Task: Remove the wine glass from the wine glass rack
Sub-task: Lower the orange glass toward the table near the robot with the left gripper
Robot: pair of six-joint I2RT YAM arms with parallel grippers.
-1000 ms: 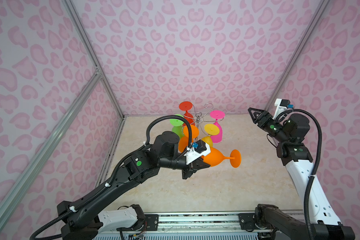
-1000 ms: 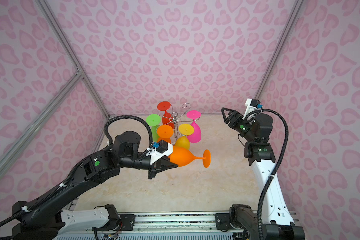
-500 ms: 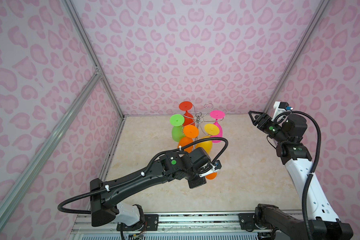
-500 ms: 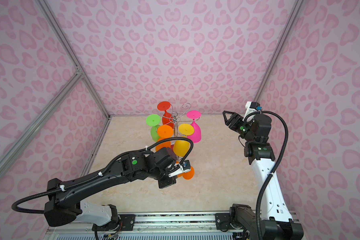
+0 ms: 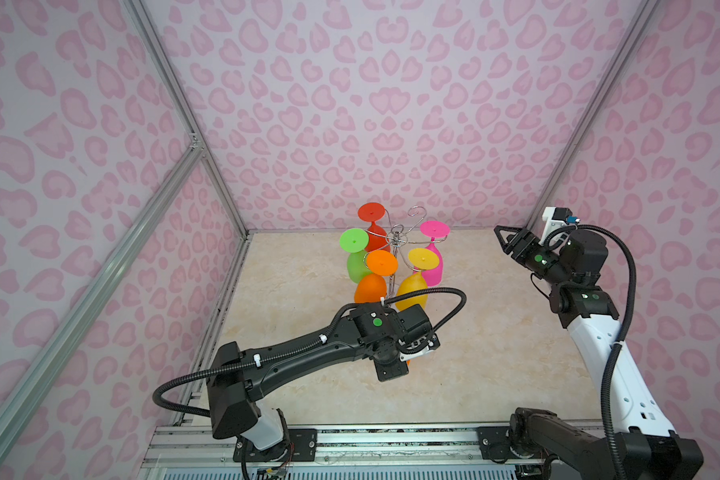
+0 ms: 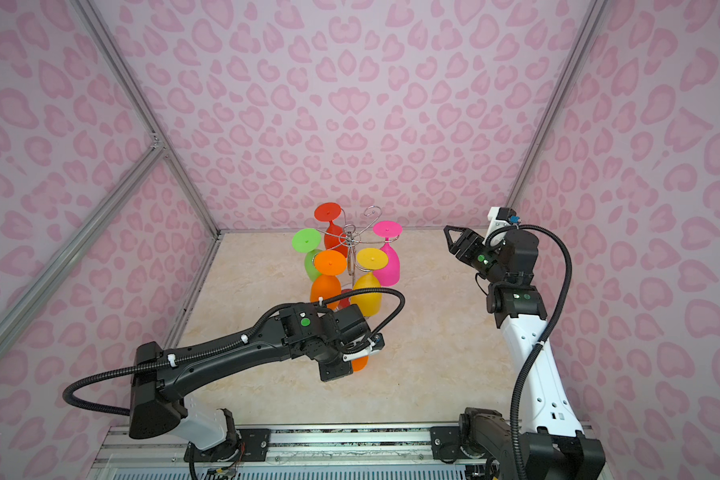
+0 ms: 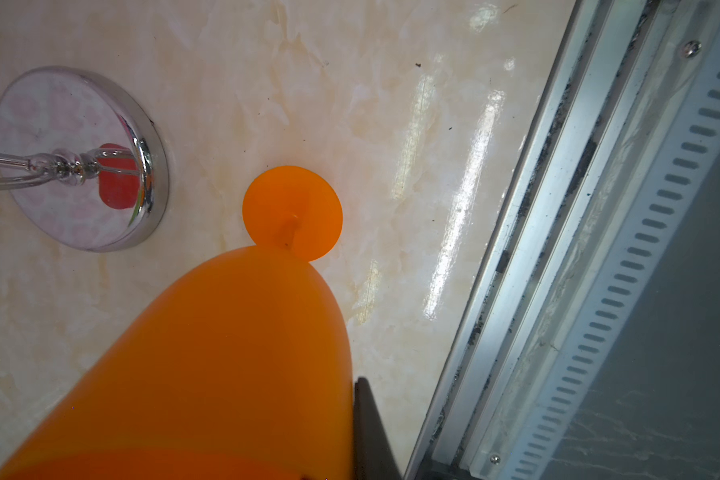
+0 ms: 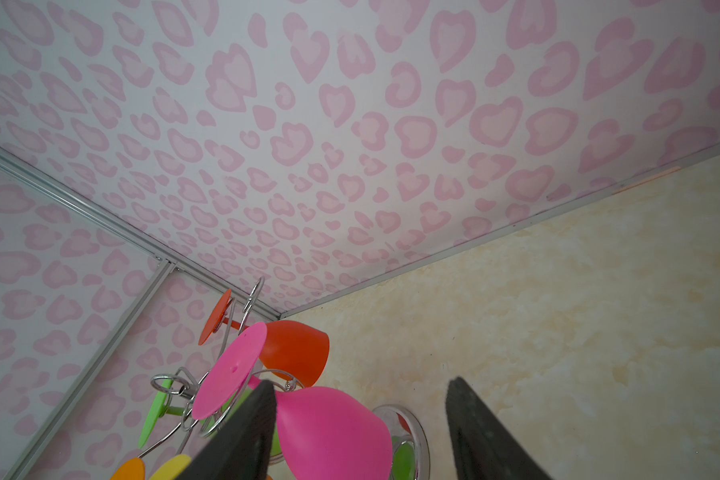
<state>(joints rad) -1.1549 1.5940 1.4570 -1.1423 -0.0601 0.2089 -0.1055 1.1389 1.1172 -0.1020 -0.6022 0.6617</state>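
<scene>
As the left gripper [image 5: 410, 358] pinches it, the orange wine glass [image 7: 233, 365] hangs foot-down, clear of the wine glass rack [image 5: 398, 241].
Probably the set-down step: lower it level, then release. The jaws of the right gripper [image 5: 503, 242] stand spread.

The left arm [image 5: 300, 359] stretches low from its base at the near left toward the middle of the floor. Its wrist is bent so that the left gripper [image 6: 350, 361] points down, its jaws clamped on an orange wine glass [image 7: 225, 353], with one dark finger [image 7: 368, 419] showing beside the bowl in the left wrist view. The right arm [image 5: 599, 361] rises steeply from the near right, and the right gripper [image 5: 503, 241] hangs high at the far right, aimed leftward, jaws parted and holding nothing.
</scene>
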